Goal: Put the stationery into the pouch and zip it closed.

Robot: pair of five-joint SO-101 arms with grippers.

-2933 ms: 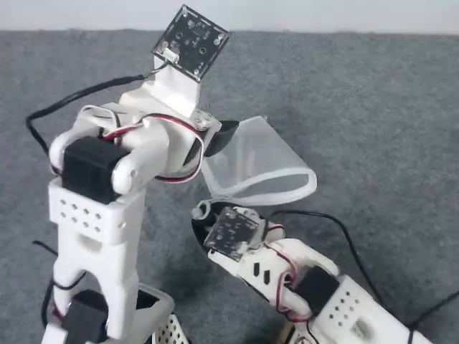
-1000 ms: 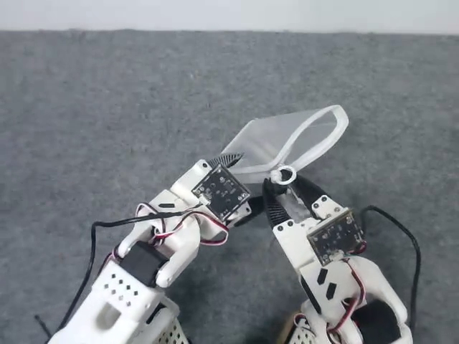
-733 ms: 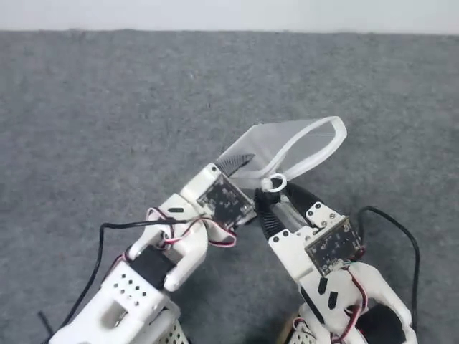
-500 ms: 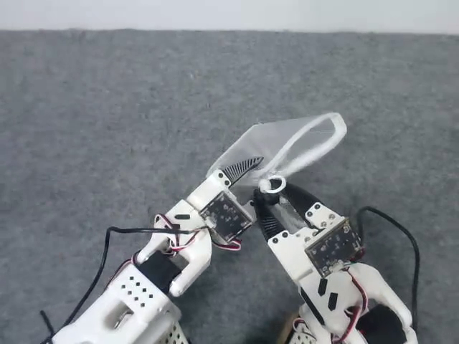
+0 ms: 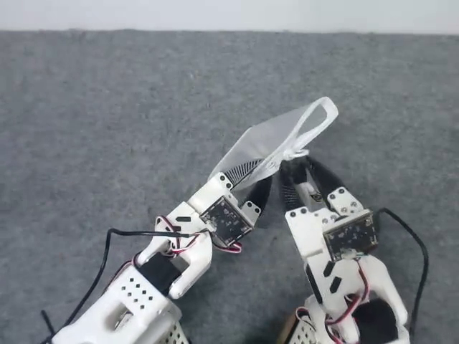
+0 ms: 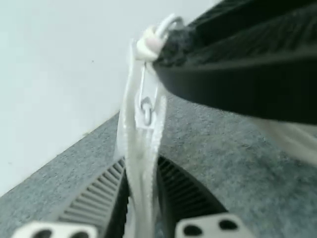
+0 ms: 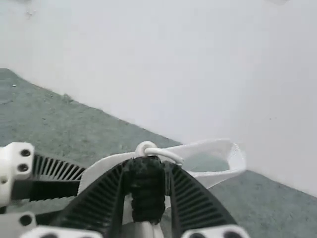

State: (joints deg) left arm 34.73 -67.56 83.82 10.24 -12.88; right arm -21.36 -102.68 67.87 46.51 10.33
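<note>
The translucent pouch (image 5: 283, 136) hangs off the grey table (image 5: 107, 107) just right of centre in the high view, stretched between the two arms. The left gripper (image 5: 247, 172), coming in from the lower left, is clamped narrow on the pouch's near end. In the left wrist view its ribbed fingers (image 6: 106, 198) pinch the zipper seam of the pouch (image 6: 141, 144) flat between them, probably to anchor the fabric so the zip has something to pull against. The right gripper (image 5: 292, 163), rising from the lower right, is closed on the zip pull (image 7: 148, 148), whose white ring pokes out above its black fingertips in the right wrist view. The pouch is most likely kept in the air and taut so the slider runs along a straight track and the fabric does not bunch. Toward the upper right of the high view the mouth gapes in an open loop, so the zip looks only partly drawn. I cannot tell whether the stationery is inside.
</note>
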